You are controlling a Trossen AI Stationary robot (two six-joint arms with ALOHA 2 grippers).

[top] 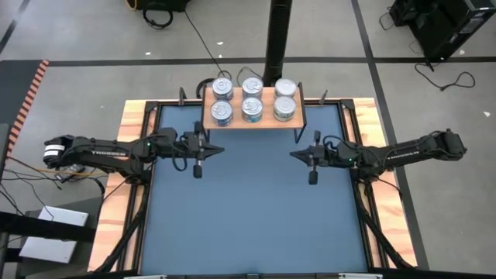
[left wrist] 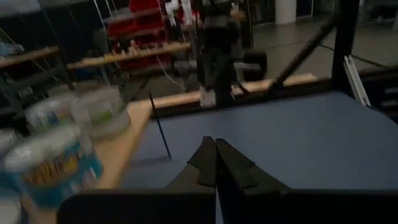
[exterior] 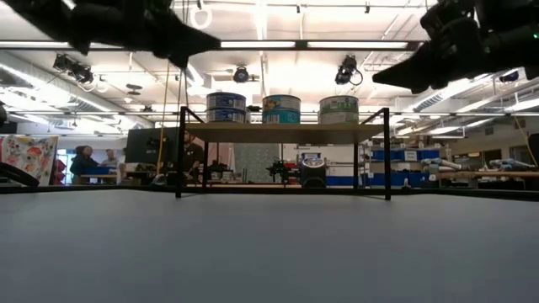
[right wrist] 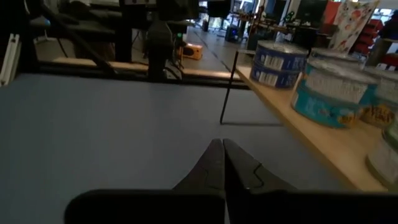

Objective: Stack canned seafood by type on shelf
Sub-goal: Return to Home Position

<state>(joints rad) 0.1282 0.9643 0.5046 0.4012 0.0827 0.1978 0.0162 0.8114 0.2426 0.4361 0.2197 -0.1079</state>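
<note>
Lab with cluttered workbenches (exterior: 497, 175)

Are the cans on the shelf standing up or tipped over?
Standing up. From above the cans show six round silver tops; from the side they sit flat on the shelf. Left gripper and right gripper hover clear.

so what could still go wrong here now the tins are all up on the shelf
1. The left gripper and the right gripper, both shut, hang close to the front of the small light-wood shelf on thin black legs. A wide swing while pulling away could bump it.
2. The round flat silver-topped tins stand in stacks, with the front row near the board's edge, so a knock might tip some onto the blue mat.
</note>
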